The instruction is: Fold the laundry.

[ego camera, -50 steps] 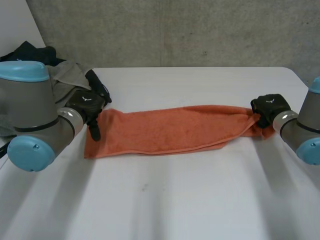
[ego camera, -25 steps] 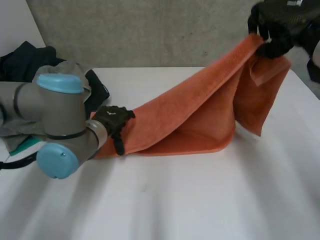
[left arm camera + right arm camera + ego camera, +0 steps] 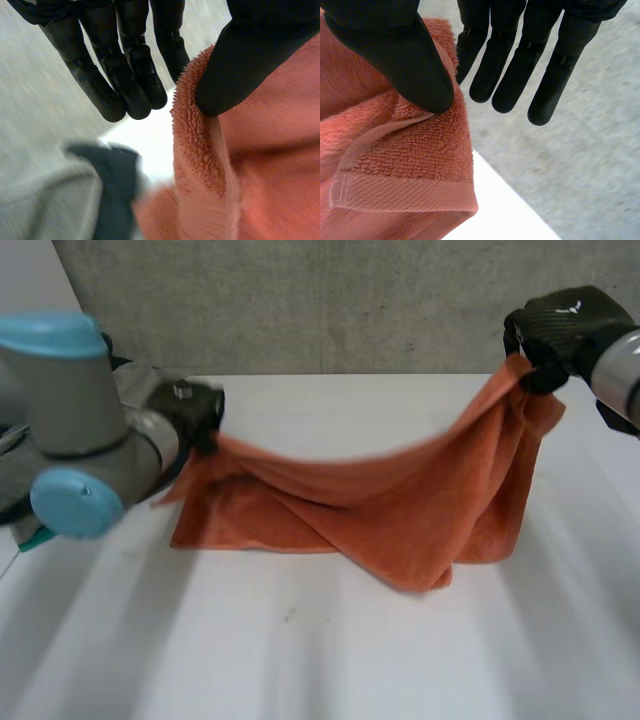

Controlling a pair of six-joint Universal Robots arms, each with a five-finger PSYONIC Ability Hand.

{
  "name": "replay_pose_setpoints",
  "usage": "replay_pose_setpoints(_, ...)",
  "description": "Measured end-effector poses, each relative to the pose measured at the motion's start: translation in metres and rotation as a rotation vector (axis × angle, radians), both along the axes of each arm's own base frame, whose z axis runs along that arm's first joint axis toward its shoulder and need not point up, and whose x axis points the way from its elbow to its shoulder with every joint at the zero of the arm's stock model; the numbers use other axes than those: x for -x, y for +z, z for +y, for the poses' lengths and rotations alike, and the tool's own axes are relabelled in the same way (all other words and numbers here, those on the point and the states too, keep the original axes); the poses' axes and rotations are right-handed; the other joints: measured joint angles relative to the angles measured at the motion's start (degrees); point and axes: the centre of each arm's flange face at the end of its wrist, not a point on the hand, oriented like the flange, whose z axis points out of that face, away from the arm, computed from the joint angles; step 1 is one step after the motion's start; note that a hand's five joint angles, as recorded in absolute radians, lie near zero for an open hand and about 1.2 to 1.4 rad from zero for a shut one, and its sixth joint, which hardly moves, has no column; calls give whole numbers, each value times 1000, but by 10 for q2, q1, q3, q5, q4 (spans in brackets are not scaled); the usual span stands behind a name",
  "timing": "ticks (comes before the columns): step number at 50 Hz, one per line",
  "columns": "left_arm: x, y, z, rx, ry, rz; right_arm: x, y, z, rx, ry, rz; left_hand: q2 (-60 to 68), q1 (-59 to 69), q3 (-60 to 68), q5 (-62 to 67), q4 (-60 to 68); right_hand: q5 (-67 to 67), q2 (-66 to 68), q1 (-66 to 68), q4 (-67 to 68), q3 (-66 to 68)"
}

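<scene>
Above the white worktop [image 3: 300,650], an orange towel [image 3: 400,510] hangs slung between the two hands, sagging in the middle. Its lowest fold touches the worktop, and a lower layer lies flat on the surface toward the left arm's side. The left hand [image 3: 192,412] holds one end of the towel well above the worktop, beside a grey garment [image 3: 45,205] and a dark garment [image 3: 117,190] that lie at the worktop's edge. In the left wrist view its thumb [image 3: 240,60] is pressed down on the towel's fuzzy rim, clamping it, while its fingers [image 3: 125,80] reach out straight past the cloth's edge. The right hand [image 3: 560,325] is raised high in front of the concrete wall [image 3: 350,300], well above the worktop, with the towel's other end gathered in its grip and draping steeply down from it. In the right wrist view that hand's thumb bears on the cloth near a hemmed corner, pinning it, and its fingers extend straight beyond the towel. What each thumb presses against is hidden under the cloth.
</scene>
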Motion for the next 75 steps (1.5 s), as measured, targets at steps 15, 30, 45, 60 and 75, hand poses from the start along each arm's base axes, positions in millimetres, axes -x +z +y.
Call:
replay_pose_setpoints(15, 0, 209, -44, 910, 138, 331, -23, 109, -67, 905, -80, -425, 0, 0, 0, 0, 0, 19, 0, 36, 2, 3)
replay_pose_setpoints(30, -8, 135, -19, 598, 9, 239, -6, 11, -61, 355, -16, -210, 0, 0, 0, 0, 0, 20, 0, 36, 2, 3)
replay_pose_setpoints(45, -18, -63, 28, -25, -45, -44, 23, -158, -24, -261, 50, 22, 0, 0, 0, 0, 0, 20, 0, 36, 2, 3)
replay_pose_setpoints(60, -17, -83, 22, -84, -58, -127, 38, -176, -27, -448, -161, -157, 0, 0, 0, 0, 0, -309, -309, -258, -324, -317)
replay_pose_setpoints(75, -20, -67, 5, -54, -25, -88, 32, -202, -33, -404, -130, 7, 0, 0, 0, 0, 0, -356, -370, -316, -382, -377)
